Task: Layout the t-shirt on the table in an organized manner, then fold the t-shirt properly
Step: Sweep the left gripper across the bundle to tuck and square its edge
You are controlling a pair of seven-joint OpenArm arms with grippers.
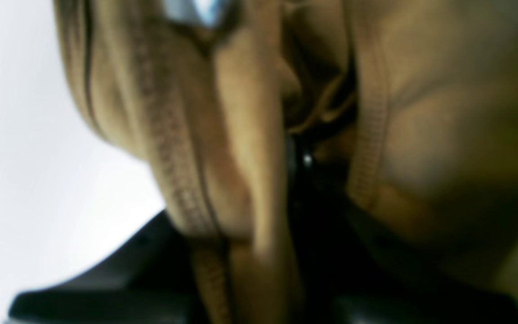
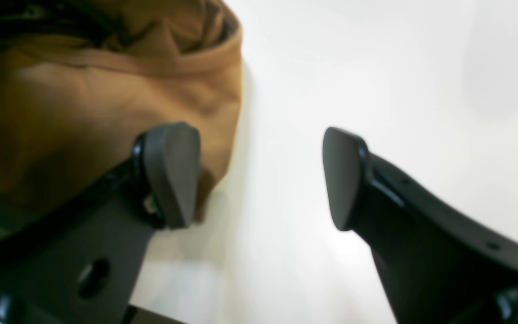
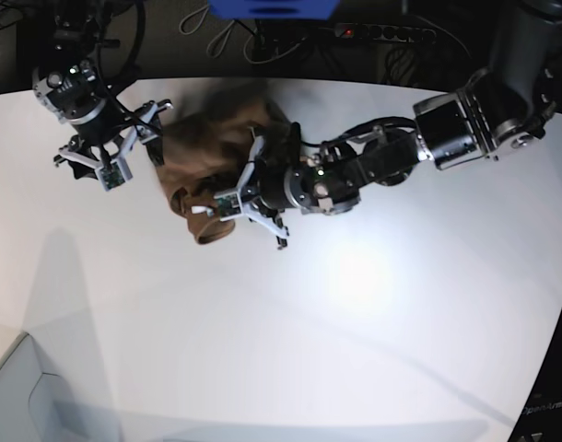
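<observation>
Blue box, black power strip, cables beyond far edge.

Blurred wrist views; overhead glare on the table.

T-shirt lies bunched on the desk, toward the far edge, left of centre in the base view. Left tool reaches in from the right of that view and sits on the heap's near side, cloth folds pressed around it in the left wrist view. Right tool stands at the heap's left edge; in its own wrist view one finger is in front of the cloth edge, the other finger over bare desk. Cables lie beyond the desk's far edge.
</observation>
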